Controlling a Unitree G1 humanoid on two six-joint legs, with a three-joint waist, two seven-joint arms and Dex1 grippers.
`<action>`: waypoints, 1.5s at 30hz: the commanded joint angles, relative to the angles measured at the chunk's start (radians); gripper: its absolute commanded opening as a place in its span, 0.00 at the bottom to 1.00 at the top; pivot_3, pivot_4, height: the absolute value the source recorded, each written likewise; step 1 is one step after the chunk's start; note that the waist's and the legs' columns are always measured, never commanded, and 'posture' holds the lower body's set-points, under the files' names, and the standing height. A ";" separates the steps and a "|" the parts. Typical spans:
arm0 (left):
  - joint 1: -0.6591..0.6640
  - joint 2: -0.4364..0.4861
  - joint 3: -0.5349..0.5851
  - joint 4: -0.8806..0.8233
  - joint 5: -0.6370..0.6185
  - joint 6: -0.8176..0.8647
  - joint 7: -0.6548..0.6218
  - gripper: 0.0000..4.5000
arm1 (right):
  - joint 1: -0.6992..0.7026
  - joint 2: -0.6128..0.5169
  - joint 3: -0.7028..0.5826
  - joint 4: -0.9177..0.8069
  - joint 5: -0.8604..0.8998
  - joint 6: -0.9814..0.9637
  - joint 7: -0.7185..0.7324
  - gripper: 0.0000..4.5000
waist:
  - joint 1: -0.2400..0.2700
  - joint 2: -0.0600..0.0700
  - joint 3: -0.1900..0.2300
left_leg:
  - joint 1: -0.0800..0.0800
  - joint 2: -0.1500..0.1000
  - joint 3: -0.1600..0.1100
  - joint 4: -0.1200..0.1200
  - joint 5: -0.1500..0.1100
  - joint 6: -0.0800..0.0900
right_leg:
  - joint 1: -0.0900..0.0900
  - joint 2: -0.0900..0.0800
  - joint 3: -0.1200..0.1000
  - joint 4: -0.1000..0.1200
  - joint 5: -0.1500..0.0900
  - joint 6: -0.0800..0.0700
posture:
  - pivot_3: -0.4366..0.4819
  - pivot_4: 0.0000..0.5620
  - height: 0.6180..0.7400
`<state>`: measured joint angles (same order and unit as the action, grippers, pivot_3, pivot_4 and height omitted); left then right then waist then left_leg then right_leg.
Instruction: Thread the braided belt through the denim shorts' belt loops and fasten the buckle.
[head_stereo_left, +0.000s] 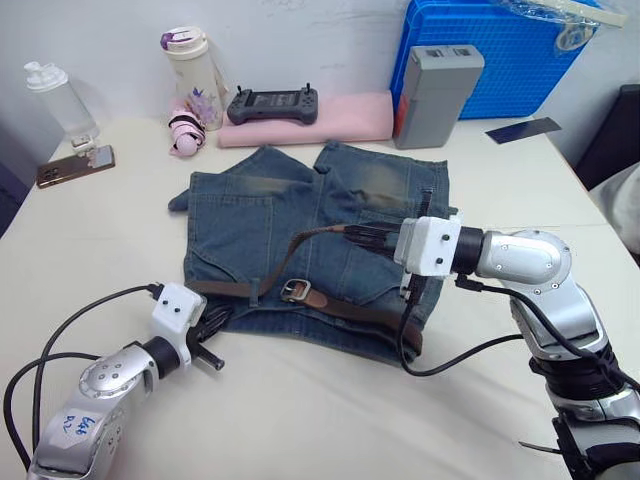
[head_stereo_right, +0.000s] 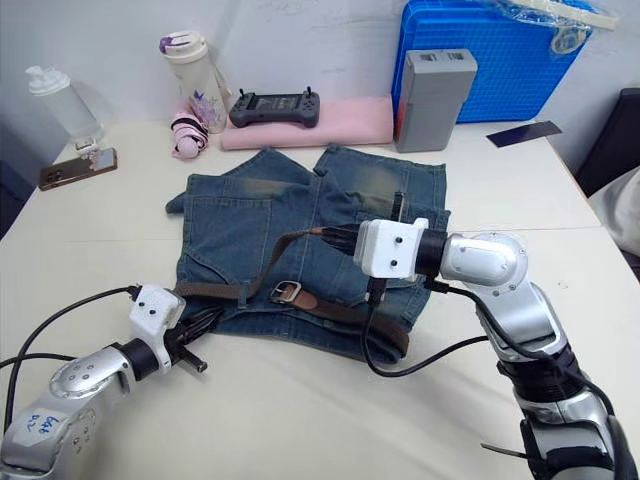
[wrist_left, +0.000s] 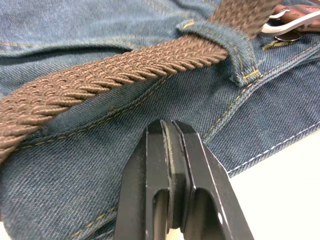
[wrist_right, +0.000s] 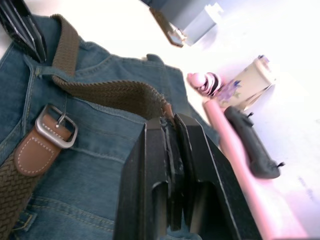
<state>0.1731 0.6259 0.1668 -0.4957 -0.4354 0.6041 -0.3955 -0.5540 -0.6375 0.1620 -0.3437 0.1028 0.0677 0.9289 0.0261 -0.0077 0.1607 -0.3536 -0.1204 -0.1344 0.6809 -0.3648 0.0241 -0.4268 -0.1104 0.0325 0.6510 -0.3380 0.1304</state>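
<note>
The right hand (wrist_right: 170, 131) hangs over the middle of the denim shorts (head_stereo_left: 260, 215), its fingers pressed together on the tan tip of the braided belt (wrist_left: 115, 75), though the tip itself is almost wholly hidden between them. From there the strap droops in a loose arc down to the waistband, which lies along the near edge of the shorts on the pale desk (head_stereo_left: 300, 420). The left hand (wrist_left: 172, 137) rests at the waistband's left end, fingers closed flat on themselves with nothing between, just short of the belt. One of the belt loops (wrist_left: 232, 50) has the strap passing under it. The buckle (wrist_right: 56, 126) lies flat mid-waistband with its tan tab; whether its pin is engaged is hard to make out.
</note>
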 joint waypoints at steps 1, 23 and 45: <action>-0.001 0.075 0.096 -0.036 -0.079 0.044 -0.107 0.26 | 0.002 0.017 0.026 -0.019 -0.010 -0.005 -0.007 0.00 | -0.002 -0.001 0.001 | 0.000 0.000 0.000 0.000 0.000 0.000 | 0.000 0.000 0.000 0.000 0.000 0.000 | 0.48 0.27 0.82; -0.510 0.058 -0.174 0.256 -0.032 -0.199 -0.270 0.62 | -0.006 0.062 0.072 -0.067 -0.020 0.059 -0.001 0.00 | -0.015 0.000 0.013 | -0.003 0.002 -0.001 -0.001 0.000 0.000 | -0.004 0.004 -0.007 -0.004 0.001 0.000 | 0.48 0.27 0.82; -0.547 -0.040 -0.141 0.268 -0.035 -0.183 -0.328 0.00 | 0.012 0.079 0.063 -0.137 0.005 0.207 -0.032 0.33 | -0.027 0.000 0.013 | -0.004 0.002 -0.001 0.002 0.000 0.000 | -0.004 0.003 -0.009 -0.003 0.001 0.001 | 0.48 0.27 0.82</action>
<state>-0.3782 0.5886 -0.0153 -0.1847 -0.4469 0.4155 -0.7353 -0.5385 -0.5677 0.2461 -0.4324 0.0764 0.2486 0.9086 -0.0013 -0.0082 0.1736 -0.3573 -0.1183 -0.1354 0.6828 -0.3651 0.0241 -0.4304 -0.1072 0.0232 0.6486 -0.3367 0.1309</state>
